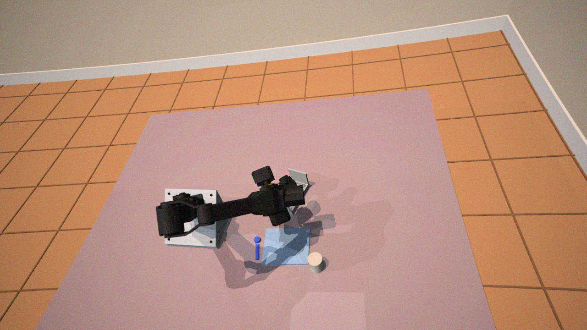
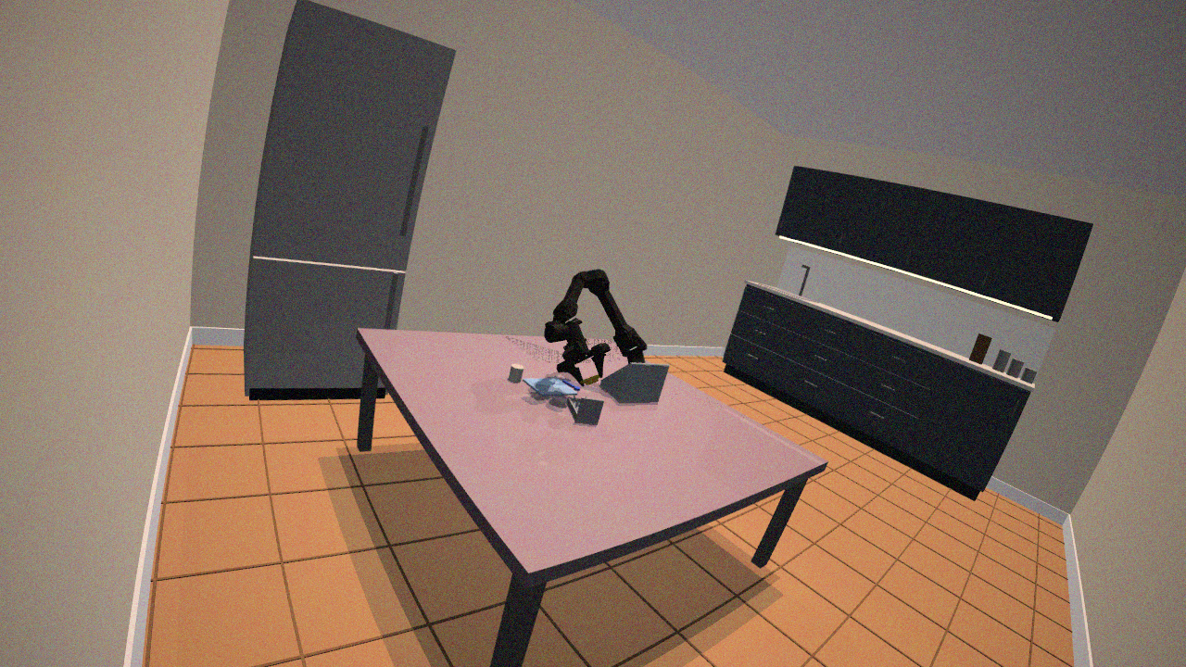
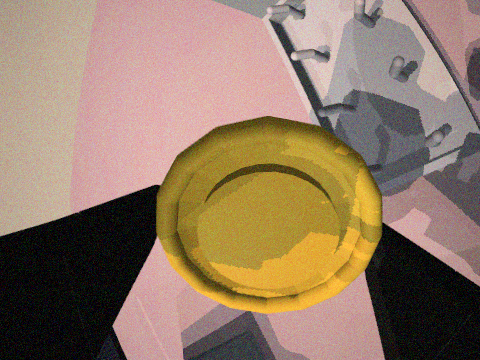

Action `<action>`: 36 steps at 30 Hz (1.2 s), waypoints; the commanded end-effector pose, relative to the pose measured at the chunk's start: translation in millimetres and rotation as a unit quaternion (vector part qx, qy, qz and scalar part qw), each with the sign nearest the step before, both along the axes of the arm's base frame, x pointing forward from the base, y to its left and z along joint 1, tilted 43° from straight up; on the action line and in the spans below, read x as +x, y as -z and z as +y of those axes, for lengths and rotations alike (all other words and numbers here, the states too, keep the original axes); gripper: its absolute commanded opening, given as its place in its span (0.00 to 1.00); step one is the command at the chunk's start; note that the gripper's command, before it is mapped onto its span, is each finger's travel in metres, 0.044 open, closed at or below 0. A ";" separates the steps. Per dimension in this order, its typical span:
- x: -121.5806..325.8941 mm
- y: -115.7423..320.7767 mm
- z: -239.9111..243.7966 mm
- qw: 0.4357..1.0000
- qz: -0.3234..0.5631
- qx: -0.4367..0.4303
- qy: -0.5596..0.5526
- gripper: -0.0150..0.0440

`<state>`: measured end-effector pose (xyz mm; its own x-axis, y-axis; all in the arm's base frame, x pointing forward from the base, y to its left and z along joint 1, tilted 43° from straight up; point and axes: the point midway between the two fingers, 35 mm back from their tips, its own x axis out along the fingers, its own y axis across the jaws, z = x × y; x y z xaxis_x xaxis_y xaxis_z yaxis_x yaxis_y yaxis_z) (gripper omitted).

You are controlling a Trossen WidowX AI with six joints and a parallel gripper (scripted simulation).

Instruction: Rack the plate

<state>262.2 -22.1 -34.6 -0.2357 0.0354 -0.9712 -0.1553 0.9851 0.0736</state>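
My gripper [image 2: 586, 376] [image 3: 267, 215] is shut on the yellow plate [image 2: 590, 381] [image 3: 270, 235], with one black finger at each side of its rim. In the wrist view the plate's hollow face shows whole. The plate is off the rack, and its height above the table is hard to tell. The pale grey dish rack [image 1: 298, 176] [image 2: 586, 412] [image 3: 385, 45] stands beside it, at the upper right of the wrist view, with rows of short pegs and no plate in the part that shows. In the top view the arm hides most of the rack and nearly all of the plate.
A light blue square board [image 1: 273, 257] [image 2: 538, 385] lies near the rack. A blue rod [image 1: 257, 251] lies at its left edge, with a blue disc [image 1: 257, 239] by its end. A pale cylinder [image 1: 315, 259] [image 2: 515, 373] stands at its corner. The arm's base stand [image 1: 171, 196] [image 2: 640, 383] is at the left in the top view.
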 end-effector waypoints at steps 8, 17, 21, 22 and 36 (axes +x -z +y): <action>-0.8 10.3 -7.1 0.989 -0.063 0.102 -0.089 0.25; -0.4 15.7 -14.7 0.964 -0.133 0.161 -0.162 0.25; -0.1 17.1 -18.4 0.949 -0.169 0.180 -0.196 0.25; -0.1 17.3 -19.3 0.945 -0.178 0.184 -0.204 0.25; 0.0 16.9 -33.7 0.869 -0.314 0.205 -0.323 0.25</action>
<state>262.9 -54.4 -52.6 0.1882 0.4418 -0.8772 -0.7617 0.6294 0.1535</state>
